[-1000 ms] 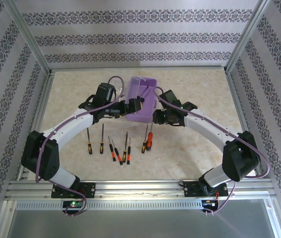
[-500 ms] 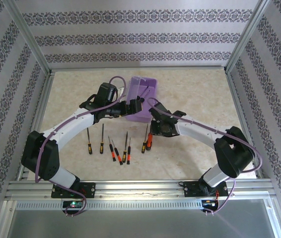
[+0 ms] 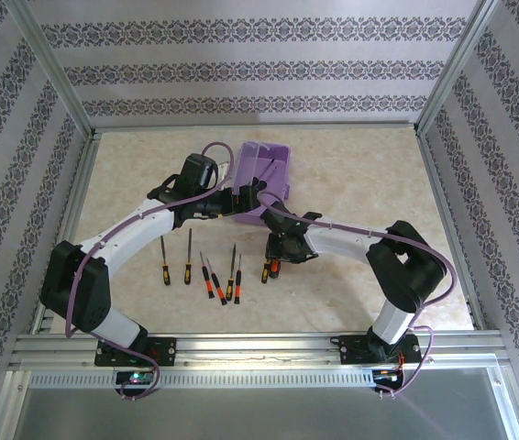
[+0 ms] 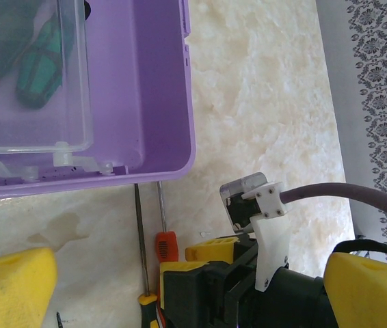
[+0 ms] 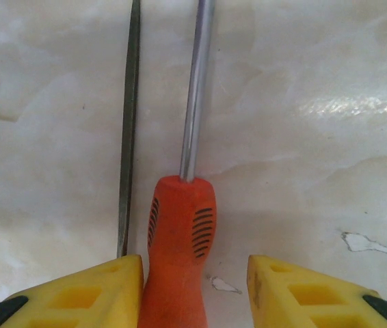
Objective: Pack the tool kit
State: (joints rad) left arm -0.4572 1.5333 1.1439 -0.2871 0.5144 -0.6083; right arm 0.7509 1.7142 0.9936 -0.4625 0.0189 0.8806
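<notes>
right tool point(image 5: 193, 268) part-open astride the orange-red screwdriver point(image 5: 178, 225), not clamped; left tool point(image 3: 247, 196) wide open, holding nothing.

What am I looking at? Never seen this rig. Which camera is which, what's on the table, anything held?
Two robot arms are bolted at the near edge of a table, each ending in a two-finger gripper. The wide picture comes from a fixed camera above and behind them. The other two come from a camera on each wrist, so the yellow blocks there are that arm's own fingers. On the table lie a purple box and a row of small screwdrivers. The left wrist view looks into the box, where green handles show through a clear panel. The left gripper hangs wide open at the box's edge, holding nothing. The right gripper straddles an orange-handled screwdriver, with a gap beside one finger, so it looks not yet gripped.
</notes>
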